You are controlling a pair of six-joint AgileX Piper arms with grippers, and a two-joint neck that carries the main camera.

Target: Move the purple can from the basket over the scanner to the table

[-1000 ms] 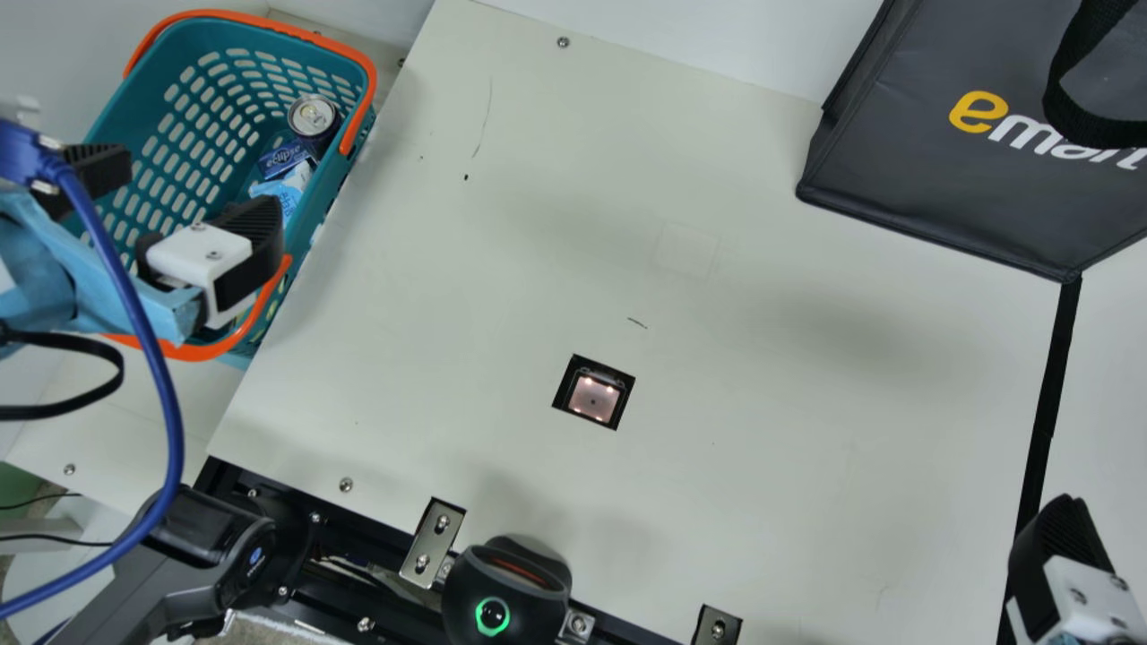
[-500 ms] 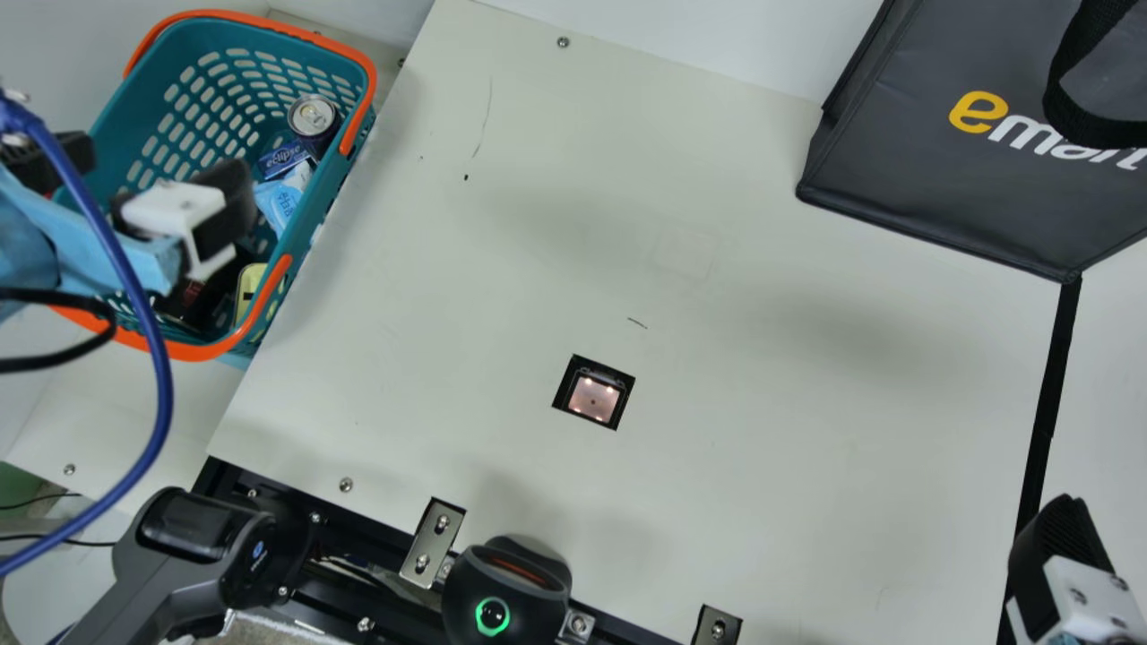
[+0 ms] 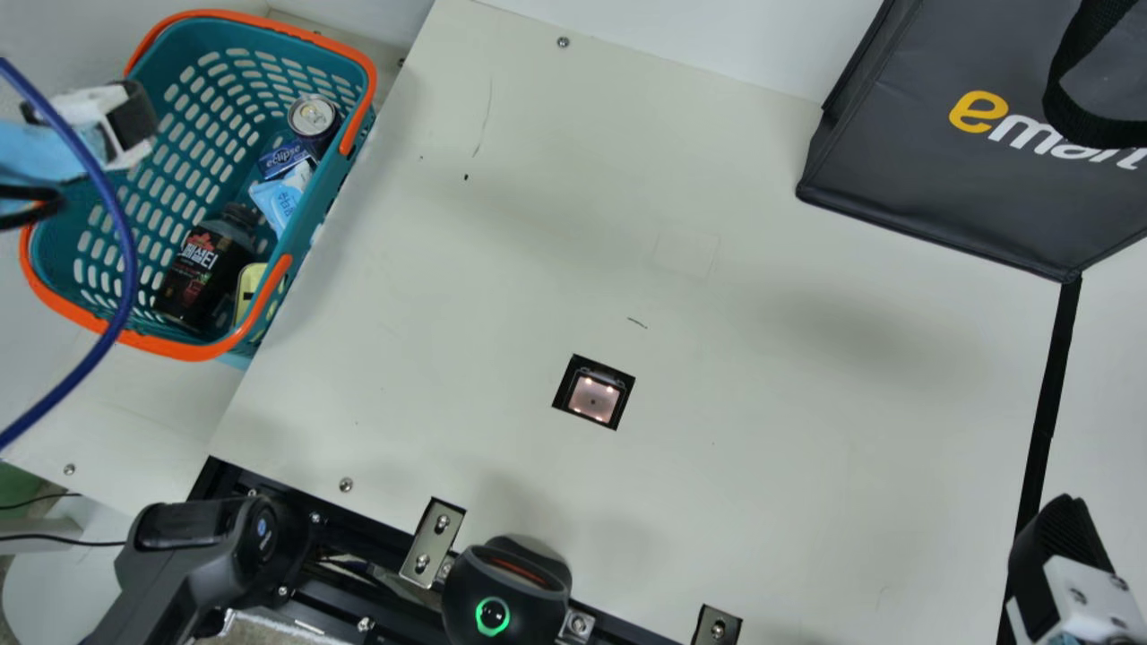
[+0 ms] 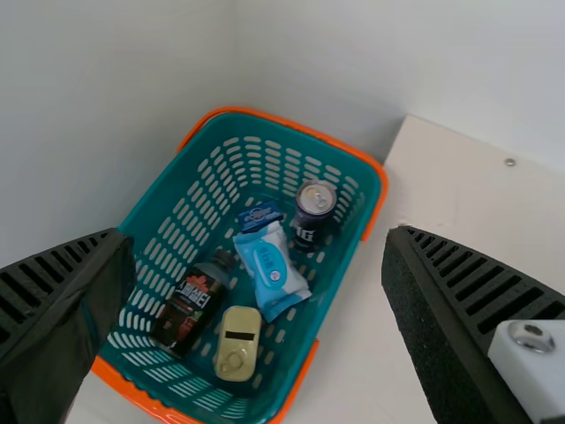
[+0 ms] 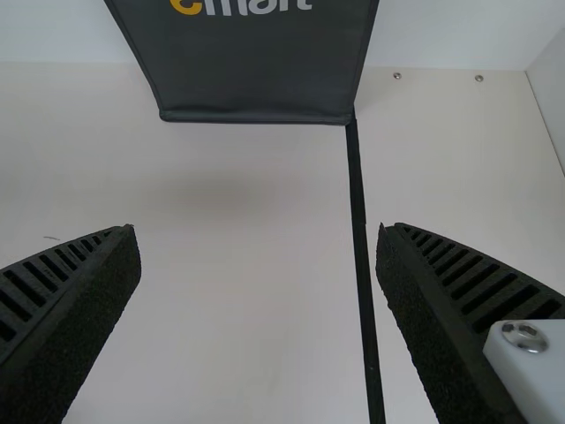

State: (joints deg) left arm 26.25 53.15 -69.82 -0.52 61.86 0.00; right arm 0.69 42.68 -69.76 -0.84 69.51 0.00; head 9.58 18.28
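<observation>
My left gripper (image 3: 134,121) is at the basket's left side in the main view; in the left wrist view the left gripper (image 4: 260,256) stands open above the basket, nothing between its fingers. The purple can (image 3: 315,121) stands upright in the far right corner of the teal basket (image 3: 107,206); the left wrist view also has the can (image 4: 313,216) inside the basket (image 4: 168,190). The scanner (image 3: 594,397) sits in a square opening of the table (image 3: 762,448). At the lower right is my right gripper (image 3: 1062,546); in the right wrist view the right gripper (image 5: 259,265) is open and empty.
The basket also holds a dark bottle (image 3: 206,264), a blue eclipse pack (image 3: 282,157), a light blue packet (image 3: 280,197) and a yellow tin (image 3: 249,291). A dark bag (image 3: 950,179) stands at the back right. A black handheld device (image 3: 502,600) is by the front edge.
My left gripper has moved up and to the left in the main view, uncovering the bottle and tin in the basket. The right gripper has stayed still.
</observation>
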